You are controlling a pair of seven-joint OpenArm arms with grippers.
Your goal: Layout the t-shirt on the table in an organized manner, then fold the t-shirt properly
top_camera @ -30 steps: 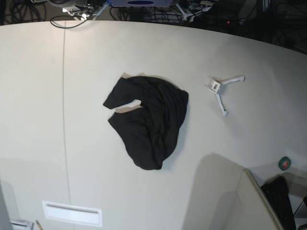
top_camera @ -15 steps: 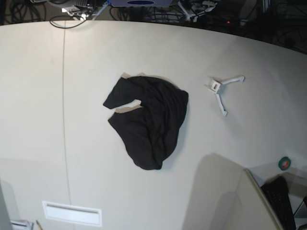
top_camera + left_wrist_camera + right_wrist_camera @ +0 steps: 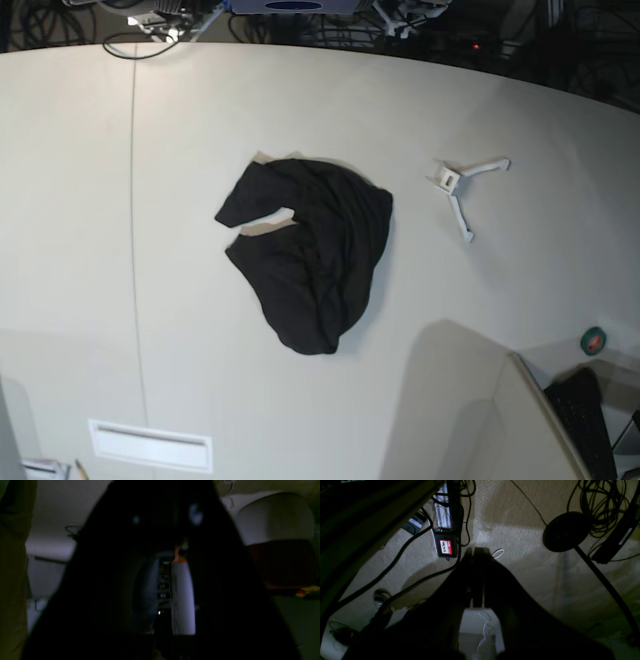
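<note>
**Black cloth, bunched, untouched**

Black t-shirt (image 3: 308, 250): crumpled heap near middle of table (image 3: 90, 180), well clear of every edge; one flap folded over at heap's left side, lower end tapering toward near edge. Sleeves, collar and hem not distinguishable in heap. Not laid out; nothing folded.

White Y-shaped plastic piece (image 3: 462, 187): toward far right of table, apart from cloth. White rectangular plate (image 3: 150, 446): near front left corner. Thin seam line (image 3: 134, 200): running front to back, left of cloth.

Left gripper (image 3: 175, 562): dark, blurred in own wrist view, pressed together, empty. Right gripper (image 3: 476, 555): tips pressed together, empty, pointed at carpeted floor with cables. Neither arm visible over table in base view; both judged parked away from work.

Stage, as judged: start of task, spreading not begun.

Risks, as judged:
- Pinching several layers at once, caused by hidden overlaps in heap; result, lifted lump instead of opened garment.
- Picking wrong points, caused by unseen sleeves and hem; result, twisted or skewed layout.
- Dragging cloth toward plastic piece, caused by wide pull to right; result, snag or knocked piece.
- Uneven pull between arms; result, fresh wrinkles.
</note>
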